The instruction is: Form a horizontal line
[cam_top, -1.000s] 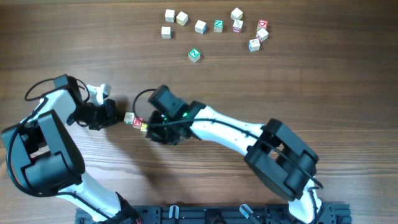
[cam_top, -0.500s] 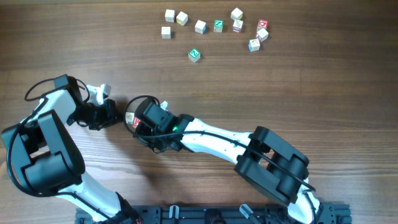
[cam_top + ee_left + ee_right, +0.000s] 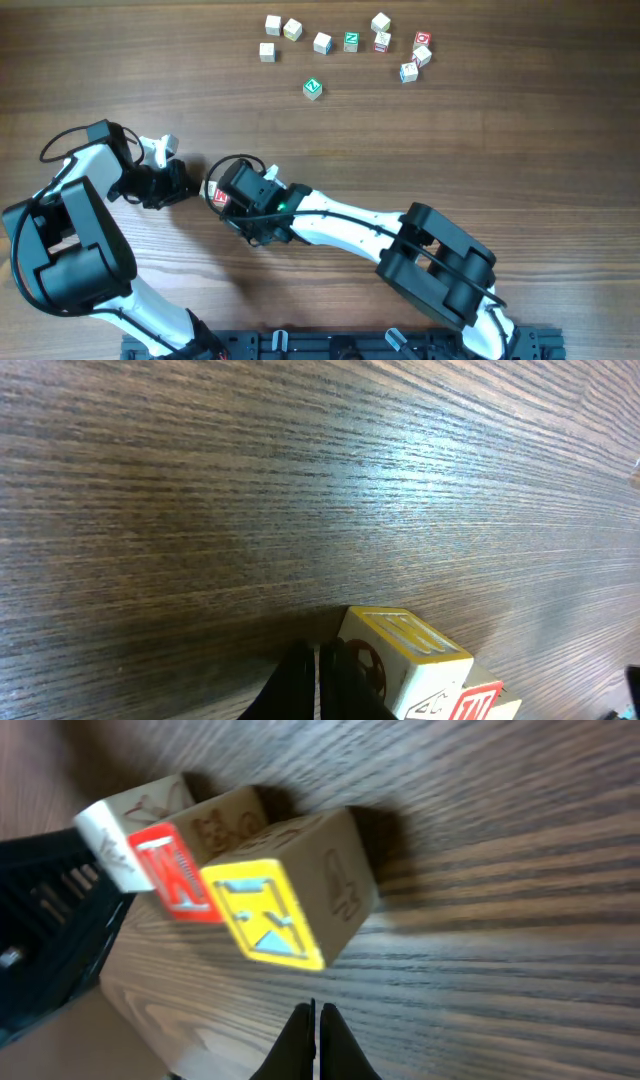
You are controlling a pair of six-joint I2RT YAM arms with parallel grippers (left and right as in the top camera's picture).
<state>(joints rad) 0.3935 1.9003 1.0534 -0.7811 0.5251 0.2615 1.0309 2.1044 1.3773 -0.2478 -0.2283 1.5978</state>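
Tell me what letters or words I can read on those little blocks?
"N": white, on the green face of the lone cube.
"M", probably: red-faced cube, sideways and blurred.
Yellow-faced cube: mark too blurred to read.
Far cluster of cubes: too small to read.

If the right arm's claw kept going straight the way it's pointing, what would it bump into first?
Most likely the yellow-faced cube: in the wrist view it sits directly ahead of the right gripper. Depth is unclear, so the shut fingers might pass just above it.
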